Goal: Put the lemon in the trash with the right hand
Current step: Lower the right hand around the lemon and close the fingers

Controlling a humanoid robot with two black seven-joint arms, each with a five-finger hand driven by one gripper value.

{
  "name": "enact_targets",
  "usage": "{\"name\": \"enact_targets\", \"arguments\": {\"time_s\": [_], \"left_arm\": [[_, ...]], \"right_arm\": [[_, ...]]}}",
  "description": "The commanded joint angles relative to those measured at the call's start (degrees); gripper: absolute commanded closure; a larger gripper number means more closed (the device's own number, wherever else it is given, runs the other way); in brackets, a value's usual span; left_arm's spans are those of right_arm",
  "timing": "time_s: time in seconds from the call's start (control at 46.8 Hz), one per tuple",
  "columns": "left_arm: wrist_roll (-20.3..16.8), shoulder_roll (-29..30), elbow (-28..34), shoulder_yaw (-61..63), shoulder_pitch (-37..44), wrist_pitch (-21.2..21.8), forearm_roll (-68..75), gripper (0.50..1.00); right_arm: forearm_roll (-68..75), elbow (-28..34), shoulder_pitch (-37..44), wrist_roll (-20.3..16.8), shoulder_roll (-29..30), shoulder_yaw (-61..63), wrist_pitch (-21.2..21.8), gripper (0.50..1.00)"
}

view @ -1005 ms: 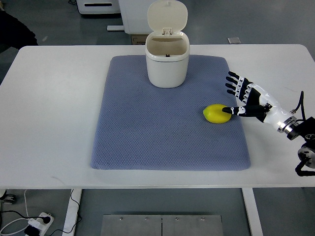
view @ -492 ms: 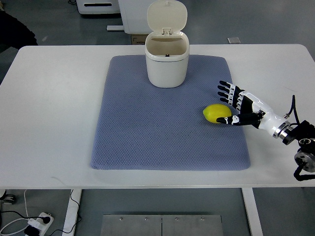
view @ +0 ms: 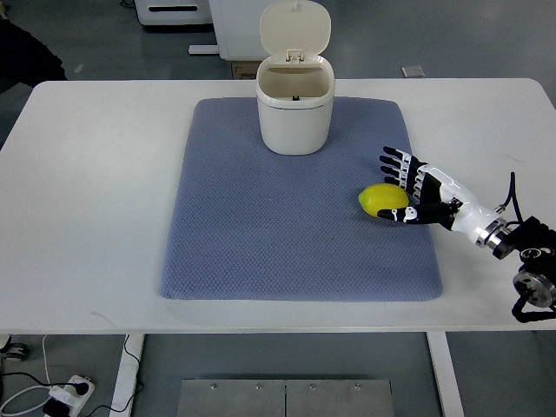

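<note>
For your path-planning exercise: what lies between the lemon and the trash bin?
Top view: only bare blue mat between lemon and trash bin.

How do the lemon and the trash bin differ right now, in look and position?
The lemon is yellow and rounded; the trash bin is cream-white and far larger. The lemon lies low on the mat's right side, while the bin stands upright at its far edge with the lid flipped open. The right hand, fingers spread, is right at the lemon; nothing is near the bin. Both sit on the blue-grey mat.
</note>
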Motion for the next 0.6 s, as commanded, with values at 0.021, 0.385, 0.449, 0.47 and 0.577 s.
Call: {"name": "enact_targets", "arguments": {"time_s": [0.021, 0.385, 0.449, 0.47, 0.577], "left_arm": [[0.0, 0.0, 0.0, 0.0, 0.0, -0.01, 0.0, 0.5], [0.0, 0.0, 0.0, 0.0, 0.0, -0.01, 0.0, 0.5], [0.0, 0.0, 0.0, 0.0, 0.0, -0.01, 0.0, 0.5], [0.0, 0.0, 0.0, 0.0, 0.0, -0.01, 0.0, 0.5], [0.0, 0.0, 0.0, 0.0, 0.0, -0.01, 0.0, 0.5]], "right_arm": [[-0.09, -0.01, 0.0, -0.01, 0.31, -0.02, 0.0, 0.559], [-0.09, -2.03, 0.0, -0.01, 2.07, -3.54, -2.46, 0.584], [-0.09, -2.03, 0.0, -0.01, 2.24, -3.62, -2.46, 0.599], [-0.09, -2.03, 0.0, -0.01, 2.24, -3.62, -2.46, 0.605], [0.0, -2.03, 0.17, -0.01, 2.24, -3.54, -2.46, 0.663]]}}
